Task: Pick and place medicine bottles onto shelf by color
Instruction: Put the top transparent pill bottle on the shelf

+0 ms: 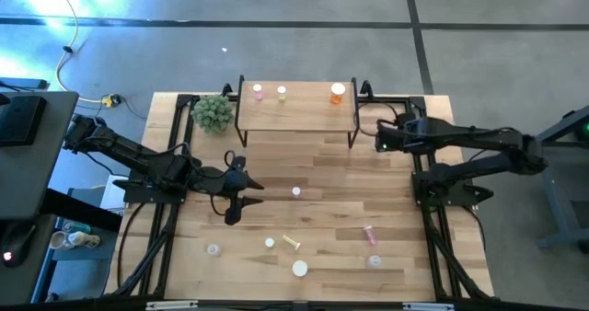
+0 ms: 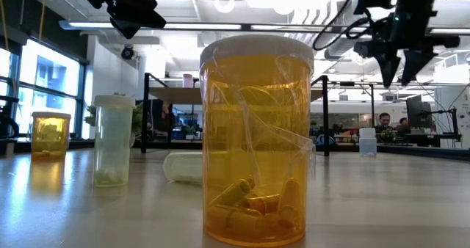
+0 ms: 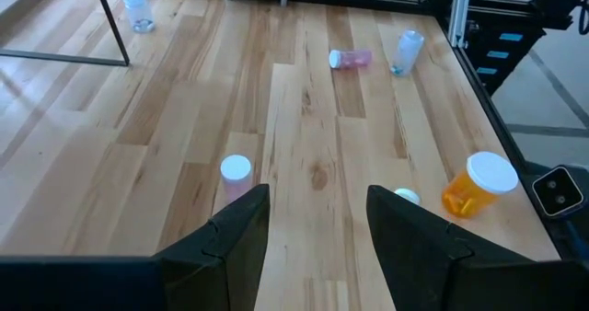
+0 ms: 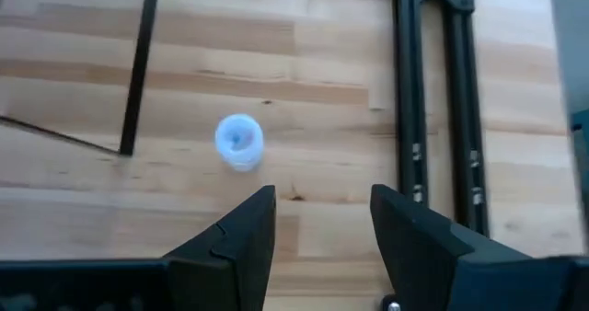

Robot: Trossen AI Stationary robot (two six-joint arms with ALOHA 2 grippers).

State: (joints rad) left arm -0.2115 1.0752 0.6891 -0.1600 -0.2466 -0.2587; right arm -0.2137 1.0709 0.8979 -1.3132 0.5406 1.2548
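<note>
My left gripper (image 1: 241,193) hangs over the table's left-middle, fingers spread with nothing between them. Just ahead of it stands a pink bottle (image 3: 236,173). Off to the right, an orange bottle (image 3: 477,185) stands with a small white cap (image 3: 406,197) beside it. Well beyond those, a pink bottle lying on its side (image 3: 351,59) rests near an upright pale blue bottle (image 3: 407,51).

The shelf (image 1: 296,109) sits at the table's far edge between my arms, carrying a pink, a yellow-green and an orange bottle (image 1: 338,93).

My right gripper (image 1: 378,136) hovers just right of the shelf, fingers parted and empty. A clear bottle (image 4: 239,141) stands ahead of it, beside the shelf's black leg (image 4: 136,67).
</note>
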